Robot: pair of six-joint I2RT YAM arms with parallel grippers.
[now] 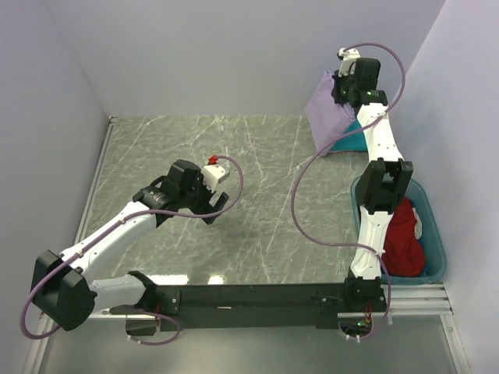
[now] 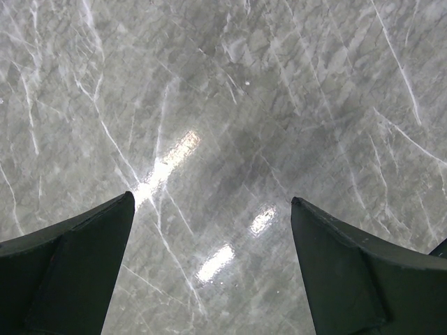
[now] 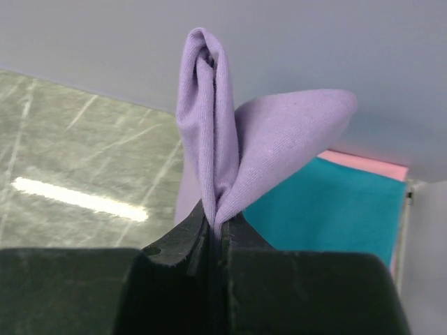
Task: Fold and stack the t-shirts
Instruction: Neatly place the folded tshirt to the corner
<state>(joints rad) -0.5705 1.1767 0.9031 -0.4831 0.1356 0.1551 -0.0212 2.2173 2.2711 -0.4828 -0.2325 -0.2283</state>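
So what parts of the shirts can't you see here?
- Top view: the right arm hides part of the dark red shirt in the bin.
- Top view: the lavender shirt and that arm cover most of the teal shirt.
- Right wrist view: the right gripper, shut on the lavender shirt, hides its lower part.

Left arm (image 1: 117, 230): white links, black joints. Runs from the lower left of the overhead frame up and right toward the centre; wrist bent, tool end pointing down.
Left gripper (image 1: 209, 212): jaws spread wide, nothing between them. In its wrist view the two dark fingers (image 2: 77, 258) sit at the lower left and lower right corners.
Right arm (image 1: 382, 148): rises from the lower right of the overhead frame, elbow at mid right, forearm stretched to the upper right corner.
Right gripper (image 3: 213, 227): jaws pressed together, pinching a fold of the lavender t-shirt (image 3: 272, 139), which stands up above the fingertips.
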